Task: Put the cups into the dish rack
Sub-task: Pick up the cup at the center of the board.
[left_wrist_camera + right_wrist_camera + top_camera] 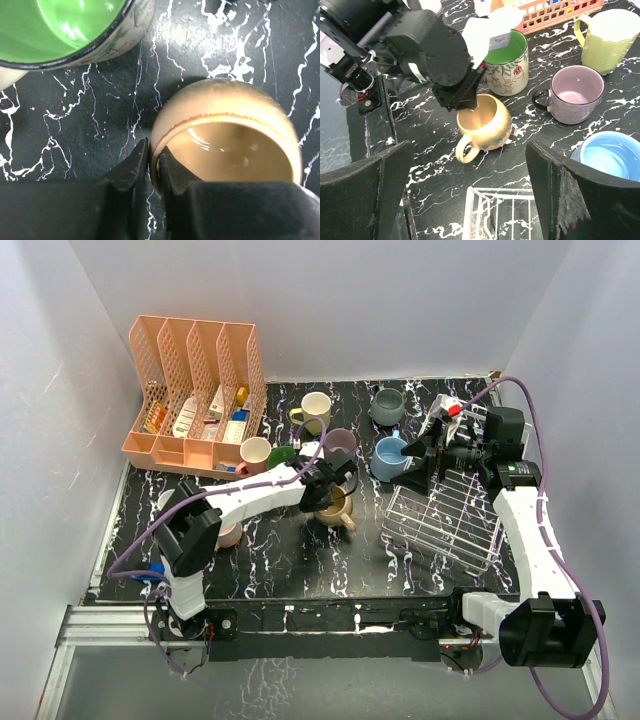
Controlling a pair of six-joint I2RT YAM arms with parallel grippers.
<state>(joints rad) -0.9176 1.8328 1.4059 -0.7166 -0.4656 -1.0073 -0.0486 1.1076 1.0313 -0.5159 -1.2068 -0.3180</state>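
black marbled surface (pixel 300 560) between white walls. the tan mug (pixel 335 512) sits tilted at its middle, left of the rack (pixel 445 515) and apart from it. the left end effector (pixel 152 167) pinches the tan mug's rim, one finger inside and one outside. a green-lined mug (pixel 60 30) sits just far of it. a mauve mug (pixel 340 443) and a blue mug (pixel 388 458) stand further right, the blue mug by the rack's far-left corner. the right end effector (pixel 408 465) hangs over that corner, fingers spread wide, holding nothing. a yellow-green mug (pixel 315 408) and a grey mug (pixel 387 405) stand far. a pink mug (pixel 255 453) sits beside the peach organizer (pixel 195 390).
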